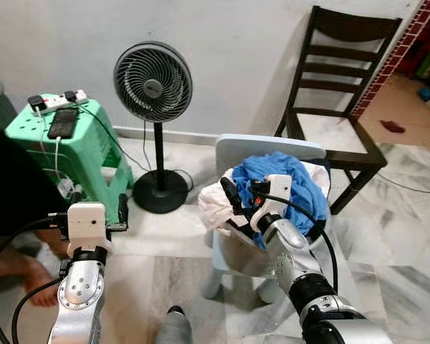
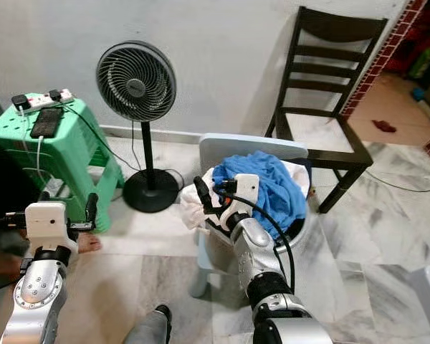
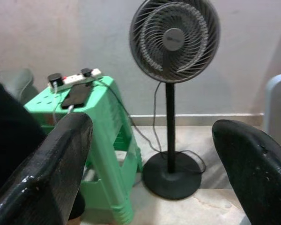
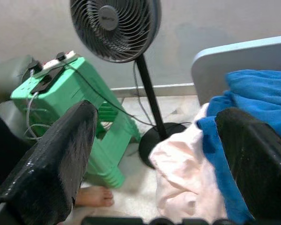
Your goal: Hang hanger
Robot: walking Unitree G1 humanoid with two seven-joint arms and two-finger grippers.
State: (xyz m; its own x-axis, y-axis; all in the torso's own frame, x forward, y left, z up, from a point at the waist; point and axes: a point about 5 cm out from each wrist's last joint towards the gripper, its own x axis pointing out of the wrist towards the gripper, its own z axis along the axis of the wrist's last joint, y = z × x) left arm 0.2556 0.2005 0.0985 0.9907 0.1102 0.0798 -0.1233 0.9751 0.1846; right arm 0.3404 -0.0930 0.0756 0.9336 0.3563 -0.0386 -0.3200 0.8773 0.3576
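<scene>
A heap of laundry sits in a basket (image 2: pixel 301 226) on a light blue plastic chair (image 1: pixel 265 147). A blue cloth (image 1: pixel 279 179) lies on top, with a pale pink cloth (image 1: pixel 213 204) hanging over the basket's left side. My right gripper (image 1: pixel 242 192) hovers just above the left part of the heap, open, with nothing between its fingers. In the right wrist view the pink cloth (image 4: pixel 178 173) lies below the open fingers (image 4: pixel 56 159). My left gripper (image 1: pixel 89 211) is raised at the left beside the green stool, open and empty.
A black standing fan (image 1: pixel 153 82) stands by the wall to the left of the basket chair. The green plastic stool (image 1: pixel 79 154) carries a power strip and a phone, with cables trailing down. A dark wooden chair (image 1: pixel 337 93) stands at the back right. A person's bare foot (image 1: pixel 36 276) rests on the floor at the left.
</scene>
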